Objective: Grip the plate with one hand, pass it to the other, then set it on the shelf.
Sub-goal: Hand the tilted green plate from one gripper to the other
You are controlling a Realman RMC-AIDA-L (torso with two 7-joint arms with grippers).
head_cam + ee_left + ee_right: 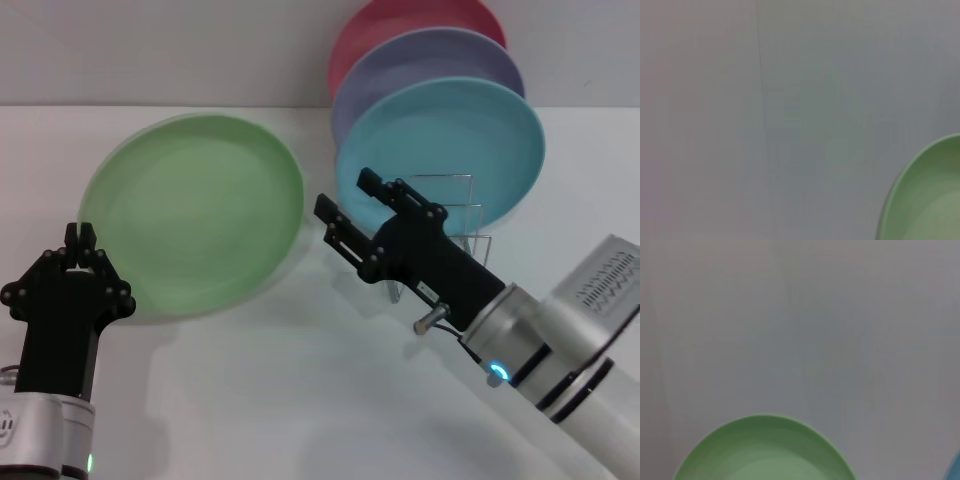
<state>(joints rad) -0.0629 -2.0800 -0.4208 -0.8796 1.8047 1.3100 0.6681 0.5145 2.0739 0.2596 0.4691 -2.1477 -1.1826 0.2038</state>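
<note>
Nearest us, our left gripper (80, 240) sits at lower left with its fingers pressed together, holding the near rim of the light green plate (195, 212). Our right gripper (350, 212), at centre, has its fingers spread and empty, just beside the plate's right edge. Farther back, the wire dish rack (455, 225) holds a turquoise plate (450, 140), then a lavender plate (420, 60) and a pink plate (400, 25). We judge that the right forearm, close to the rack, could knock it.
</note>
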